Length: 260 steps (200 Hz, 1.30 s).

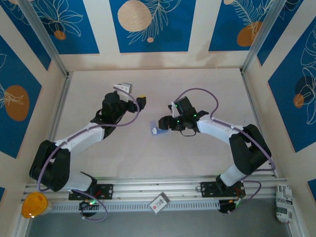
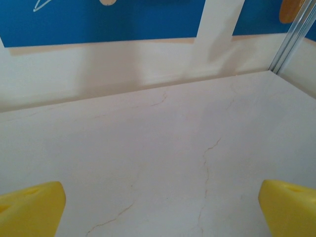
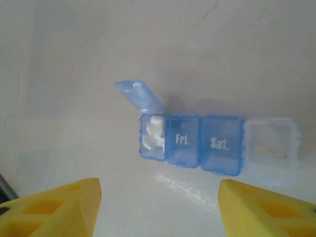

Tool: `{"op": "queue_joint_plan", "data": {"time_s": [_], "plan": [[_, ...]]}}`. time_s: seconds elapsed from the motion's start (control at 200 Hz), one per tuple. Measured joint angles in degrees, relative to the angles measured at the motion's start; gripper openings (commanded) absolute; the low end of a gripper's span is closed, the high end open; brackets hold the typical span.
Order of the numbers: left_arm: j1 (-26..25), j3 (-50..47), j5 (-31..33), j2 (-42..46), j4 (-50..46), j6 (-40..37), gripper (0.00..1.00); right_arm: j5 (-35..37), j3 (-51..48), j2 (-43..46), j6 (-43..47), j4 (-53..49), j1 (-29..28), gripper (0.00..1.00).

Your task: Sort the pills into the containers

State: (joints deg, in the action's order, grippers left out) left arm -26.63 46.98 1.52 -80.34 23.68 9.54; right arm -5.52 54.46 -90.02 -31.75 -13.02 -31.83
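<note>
- Your table (image 1: pixel 148 158) is a pale, faintly cracked slab, walled by blue-and-cream panels at the back and sides.
- Your left arm (image 1: pixel 84 136) reaches from its near-left base up towards the middle of the table. Your right arm (image 1: pixel 222 131) folds in from the near-right base, and its wrist points left towards the table's centre.
- Your left claw (image 2: pixel 162 207) is spread wide. In the left wrist view, its yellow fingertips (image 2: pixel 32 210) sit at the two bottom corners with bare table between them. It holds nothing.
- Your right claw (image 3: pixel 159 207) is only partly open and holds nothing. Its two yellow tips sit low in the right wrist view, apart from the box ahead of them.
- An orange bottle (image 1: pixel 33 205) stands at the near-left corner, beyond the rail and well apart from both claws.
- The pill box (image 3: pixel 197 143) lies flat near the middle of the table, just in front of your right claw and between the two arms. It is a translucent blue strip.
- The two middle compartments, marked "Fri." and "Sat.", are closed. The right end compartment is paler, and you cannot tell what is in it.
- The lid (image 3: pixel 140 96) of the left end compartment stands tilted up and open.
- White pills (image 3: pixel 153 134) lie inside that open compartment. They are too blurred to count.
</note>
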Motion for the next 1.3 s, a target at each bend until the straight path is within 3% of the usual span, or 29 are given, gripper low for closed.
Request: {"op": "queue_joint_plan", "data": {"time_s": [0.4, 0.98, 1.3], "plan": [[0.0, 3.93, -3.45, -3.58, -7.93, -1.38, 1.0, 7.98, 6.58, -8.44, 2.01, -5.51, 0.31, 0.58], [0.0, 5.6, -7.08, -7.76, -13.62, -2.64, 1.0, 14.8, 9.4, -12.2, 4.72, -7.78, -3.02, 0.54], [0.0, 8.31, -7.65, -9.6, -17.97, -4.66, 0.91, 17.66, 10.21, -13.53, 5.44, -8.15, -3.65, 0.54]]}}
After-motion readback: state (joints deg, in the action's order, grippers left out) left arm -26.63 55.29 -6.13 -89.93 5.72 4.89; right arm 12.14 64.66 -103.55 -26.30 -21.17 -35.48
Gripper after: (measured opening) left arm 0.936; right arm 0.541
